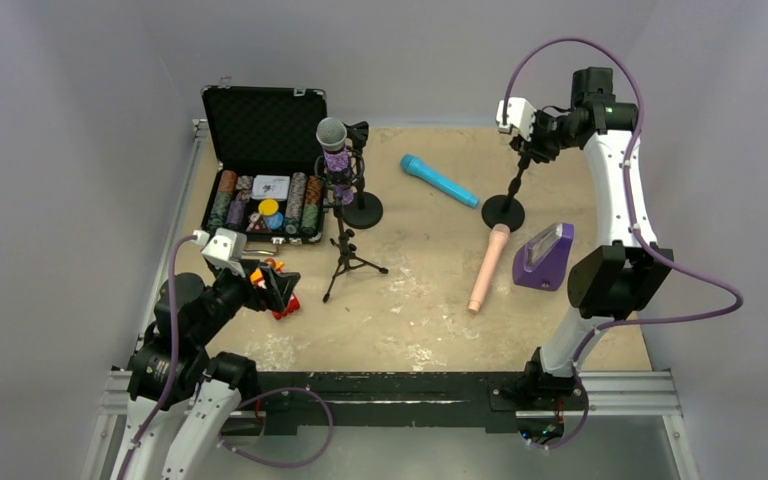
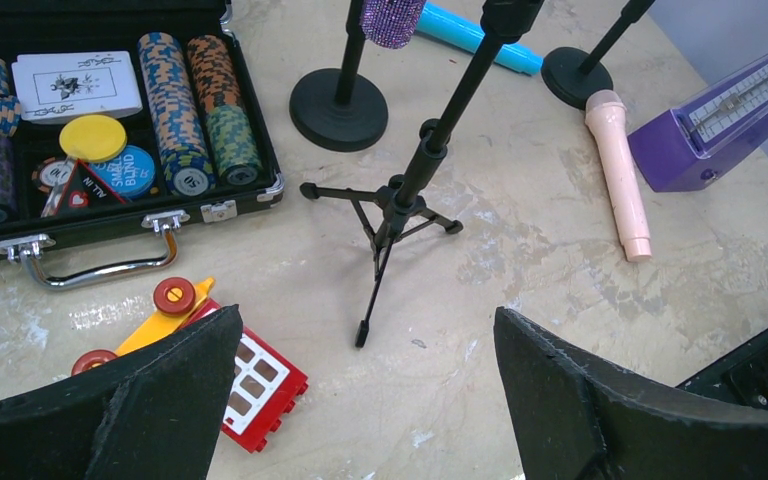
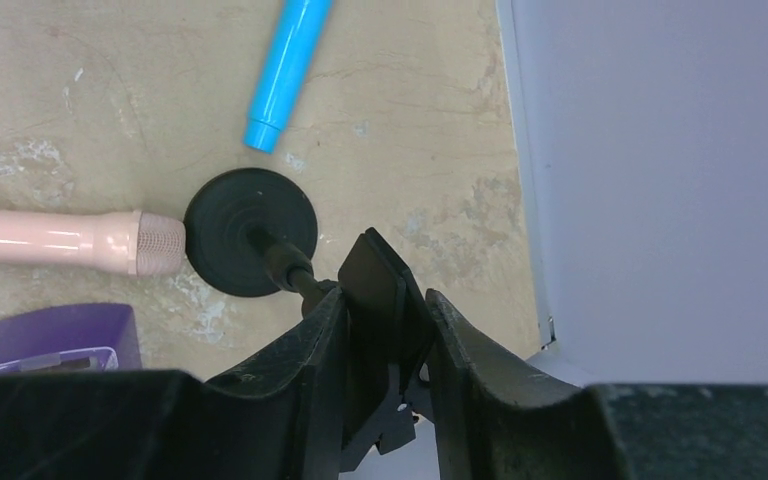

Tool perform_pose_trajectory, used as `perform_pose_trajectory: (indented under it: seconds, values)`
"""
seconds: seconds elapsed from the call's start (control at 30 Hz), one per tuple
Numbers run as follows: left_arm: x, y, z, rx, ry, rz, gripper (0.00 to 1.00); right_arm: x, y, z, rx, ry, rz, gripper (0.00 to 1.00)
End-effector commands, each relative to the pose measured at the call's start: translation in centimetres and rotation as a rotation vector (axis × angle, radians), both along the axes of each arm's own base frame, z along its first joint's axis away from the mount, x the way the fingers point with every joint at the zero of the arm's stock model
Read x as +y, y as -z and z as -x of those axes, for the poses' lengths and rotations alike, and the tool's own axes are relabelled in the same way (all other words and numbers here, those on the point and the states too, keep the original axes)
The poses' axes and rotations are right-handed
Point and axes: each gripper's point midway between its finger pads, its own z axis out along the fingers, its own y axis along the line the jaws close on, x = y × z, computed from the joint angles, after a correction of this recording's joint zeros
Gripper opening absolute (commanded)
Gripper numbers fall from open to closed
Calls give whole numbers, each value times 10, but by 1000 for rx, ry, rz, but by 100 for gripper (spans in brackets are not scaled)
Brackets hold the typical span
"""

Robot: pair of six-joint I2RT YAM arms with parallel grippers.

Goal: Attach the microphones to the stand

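A glittery purple microphone (image 1: 334, 152) with a silver mesh head stands upright in a stand clip beside the tripod stand (image 1: 346, 258) and a round-base stand (image 1: 363, 209); which stand carries it I cannot tell. The blue microphone (image 1: 440, 181) and the pink microphone (image 1: 488, 267) lie flat on the table. My right gripper (image 1: 522, 148) (image 3: 384, 295) is shut on the black clip (image 3: 380, 300) at the top of another round-base stand (image 1: 503, 211) (image 3: 250, 232). My left gripper (image 1: 280, 292) (image 2: 365, 312) hangs open over the table, holding nothing.
An open case of poker chips (image 1: 265, 190) sits at the back left. A purple metronome (image 1: 546, 256) stands right of the pink microphone. A red and yellow toy (image 2: 245, 385) lies under my left fingers. The enclosure wall (image 3: 660, 180) is close on the right.
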Motion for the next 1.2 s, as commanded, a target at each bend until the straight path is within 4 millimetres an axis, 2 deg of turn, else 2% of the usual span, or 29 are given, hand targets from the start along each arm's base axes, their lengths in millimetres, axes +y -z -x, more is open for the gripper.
perform_pose_trajectory:
  seconds: [0.0, 0.07, 0.27, 0.5, 0.77, 0.87, 1.0, 1.07, 1.17]
  values:
    - [2, -1, -5, -12, -10, -16, 99, 11, -17, 4, -36, -62, -18, 19]
    - [2, -1, -5, -12, -11, -16, 99, 12, -21, 5, -47, -66, -22, 10]
    - [2, 0, -6, -8, -11, -17, 99, 18, -42, 8, -106, -82, -50, 0]
    - [2, 0, -6, -8, -12, -17, 99, 23, -74, 13, -190, -81, -80, 0]
    - [2, 0, -6, -8, -12, -17, 99, 29, -93, 28, -219, -99, -104, 0]
    - [2, 0, -6, -9, -10, -16, 99, 35, -101, 39, -225, -117, -113, 0]
    - [2, 0, -6, -8, -11, -17, 99, 47, -101, 60, -212, -159, -110, 0]
    - [2, 0, -6, -8, -11, -17, 99, 56, -98, 73, -196, -189, -108, 0]
    - [2, 0, -6, -10, -10, -16, 99, 80, -91, 96, -172, -257, -119, 0]
